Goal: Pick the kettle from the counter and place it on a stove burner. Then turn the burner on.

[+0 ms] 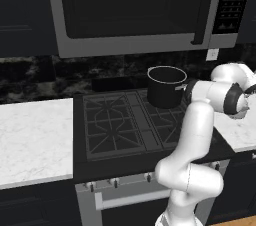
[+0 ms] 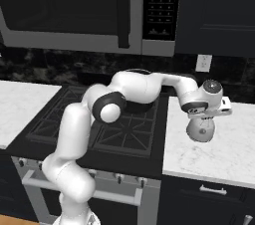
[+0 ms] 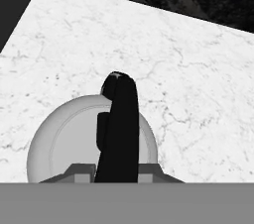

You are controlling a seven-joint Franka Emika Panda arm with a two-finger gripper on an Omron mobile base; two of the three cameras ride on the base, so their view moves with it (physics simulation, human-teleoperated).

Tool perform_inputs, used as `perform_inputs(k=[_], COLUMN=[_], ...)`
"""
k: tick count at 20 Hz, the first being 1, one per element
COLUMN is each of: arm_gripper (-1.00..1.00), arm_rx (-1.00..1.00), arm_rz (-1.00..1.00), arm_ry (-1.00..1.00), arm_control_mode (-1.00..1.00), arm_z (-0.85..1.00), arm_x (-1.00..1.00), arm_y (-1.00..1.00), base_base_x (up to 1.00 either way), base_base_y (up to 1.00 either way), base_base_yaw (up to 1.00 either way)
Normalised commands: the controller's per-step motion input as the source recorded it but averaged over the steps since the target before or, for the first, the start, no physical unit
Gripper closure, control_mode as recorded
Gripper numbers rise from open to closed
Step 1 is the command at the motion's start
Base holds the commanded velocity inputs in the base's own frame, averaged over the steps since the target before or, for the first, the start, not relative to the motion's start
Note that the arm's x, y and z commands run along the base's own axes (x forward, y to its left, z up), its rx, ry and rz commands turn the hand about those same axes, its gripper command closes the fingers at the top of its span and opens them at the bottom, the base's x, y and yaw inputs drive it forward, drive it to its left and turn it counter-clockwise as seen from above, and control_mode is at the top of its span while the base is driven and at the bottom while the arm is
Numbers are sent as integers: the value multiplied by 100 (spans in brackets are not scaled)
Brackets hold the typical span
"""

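End effector (image 3: pixel 116 171) closed on the black top handle of the kettle (image 2: pixel 200 128), which sits on the counter (image 2: pixel 229 149), ready for lifting toward the stove burner (image 1: pixel 107 137).

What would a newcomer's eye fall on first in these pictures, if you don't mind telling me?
Probably the white arm stretched to the right over the counter, its gripper shut on the black handle of the small domed kettle. Next, the tall black pot on the back right of the dark cooktop, under the microwave.
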Motion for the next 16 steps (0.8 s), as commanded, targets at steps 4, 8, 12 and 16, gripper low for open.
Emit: perform_inputs(k=[4, 8, 12, 16], arm_gripper=[100, 100, 100, 100], arm_rx=[0, 4, 3, 0], arm_rz=[0, 0, 0, 0], arm_ry=[-5, -33, -39, -26], arm_control_mode=[-100, -100, -100, -100], arm_z=[0, 11, 33, 86], arm_x=[-28, -92, -100, -100], arm_y=[0, -3, 0, 26], base_base_x=[0, 0, 0, 0], base_base_y=[0, 0, 0, 0], base_base_yaw=[0, 0, 0, 0])
